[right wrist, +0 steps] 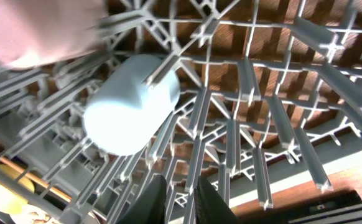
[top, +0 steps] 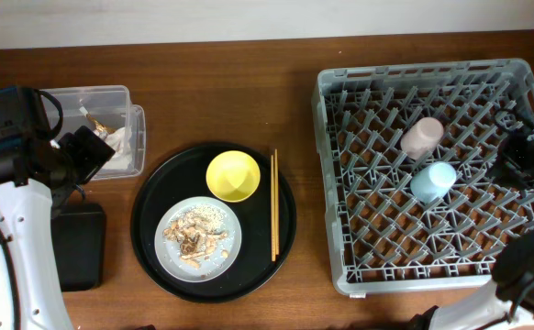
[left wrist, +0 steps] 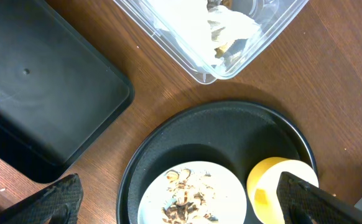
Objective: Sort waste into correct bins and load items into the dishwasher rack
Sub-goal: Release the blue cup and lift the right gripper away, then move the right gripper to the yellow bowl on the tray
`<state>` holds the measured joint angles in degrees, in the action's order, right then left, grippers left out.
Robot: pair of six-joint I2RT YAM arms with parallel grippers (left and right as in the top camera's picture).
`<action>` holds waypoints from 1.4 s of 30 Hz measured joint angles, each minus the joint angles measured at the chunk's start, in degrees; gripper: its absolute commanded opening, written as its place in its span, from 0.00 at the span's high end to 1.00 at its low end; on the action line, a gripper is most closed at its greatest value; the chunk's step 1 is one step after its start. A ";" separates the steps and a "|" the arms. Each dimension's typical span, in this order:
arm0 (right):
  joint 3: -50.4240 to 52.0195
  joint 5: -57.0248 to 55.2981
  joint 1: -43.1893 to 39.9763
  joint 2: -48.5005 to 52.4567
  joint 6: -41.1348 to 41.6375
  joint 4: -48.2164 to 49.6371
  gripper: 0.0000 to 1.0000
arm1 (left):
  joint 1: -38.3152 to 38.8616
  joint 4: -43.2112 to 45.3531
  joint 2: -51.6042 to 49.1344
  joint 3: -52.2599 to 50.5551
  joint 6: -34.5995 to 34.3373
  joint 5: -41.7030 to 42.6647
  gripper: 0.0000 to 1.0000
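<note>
Crumpled wrappers [top: 111, 133] lie in the clear box [top: 120, 95]. My left gripper [top: 88, 151] hangs open and empty above the gap between the box and the round black tray; its wrist view shows the wrappers [left wrist: 224, 28], the plate [left wrist: 153, 193] with food scraps [left wrist: 187, 199] and the yellow bowl [left wrist: 274, 180]. The grey-white plate [top: 231, 246], food scraps [top: 196, 236], bowl [top: 233, 175] and chopsticks [top: 274, 206] sit on the round tray. The pink cup [top: 422, 136] and blue cup [top: 433, 180] lie in the rack [top: 414, 73]. My right gripper [right wrist: 182, 199] is slightly open and empty over the rack pegs, near the blue cup [right wrist: 128, 106].
The shallow black rectangular tray [top: 79, 247] lies left of the large round black tray [top: 152, 220], below the clear box. It also shows in the left wrist view [left wrist: 38, 93]. The right arm [top: 528, 151] reaches over the rack's right side.
</note>
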<state>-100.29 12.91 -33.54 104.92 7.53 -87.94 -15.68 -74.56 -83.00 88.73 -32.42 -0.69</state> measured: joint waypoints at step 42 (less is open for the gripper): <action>-0.33 -9.27 68.83 22.69 18.05 17.84 0.65 | 0.00 0.00 0.00 0.00 0.00 0.00 0.01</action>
<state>-100.62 3.64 35.29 127.61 25.58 -70.11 -15.68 -74.56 -83.00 88.73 -32.42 -0.69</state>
